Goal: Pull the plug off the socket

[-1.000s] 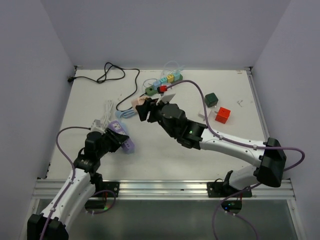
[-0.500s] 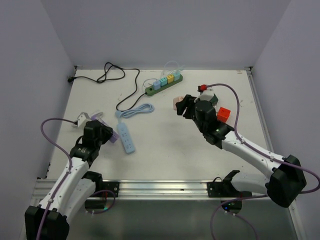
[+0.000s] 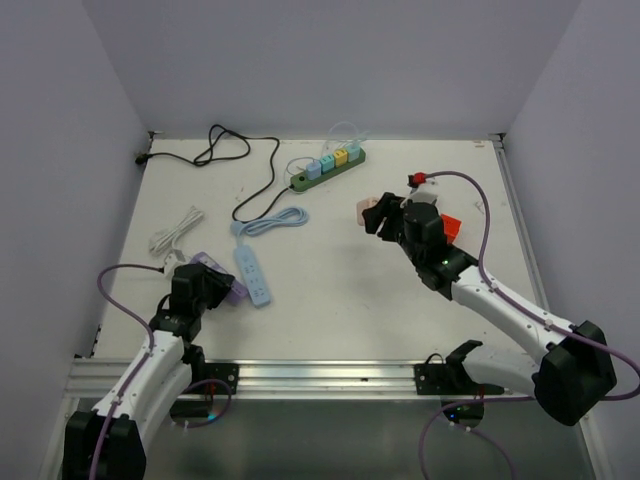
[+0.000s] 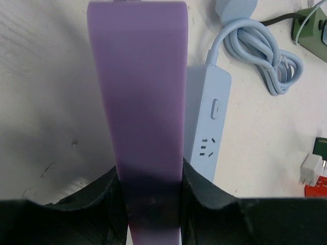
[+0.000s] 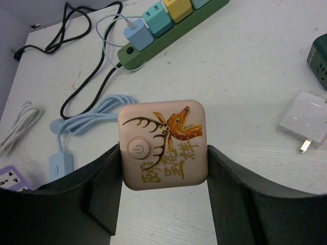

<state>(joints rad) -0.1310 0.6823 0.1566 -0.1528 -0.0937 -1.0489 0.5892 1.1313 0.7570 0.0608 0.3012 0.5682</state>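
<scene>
The dark green power strip [image 3: 328, 167] lies at the back of the table with several coloured plugs in its outlets and a black cord [image 3: 215, 150]. It also shows in the right wrist view [image 5: 168, 31]. My right gripper [image 3: 375, 213] is to the right of the strip and nearer than it. It is shut on a pink square plug with a deer drawing [image 5: 163, 145], held above the table, clear of the strip. My left gripper [image 3: 213, 287] is at the near left, shut on a purple strip [image 4: 138, 97].
A light blue strip [image 3: 252, 275] with a coiled cord lies beside the purple one. A white cable [image 3: 175, 232] lies at the left. A red cube [image 3: 447, 228], a dark green cube [image 5: 319, 53] and a white adapter [image 5: 305, 124] lie to the right.
My right gripper has drawn back to the right, away from the green strip's near end, with the pink plug in it. My left gripper has shifted at the near left with the purple strip.
</scene>
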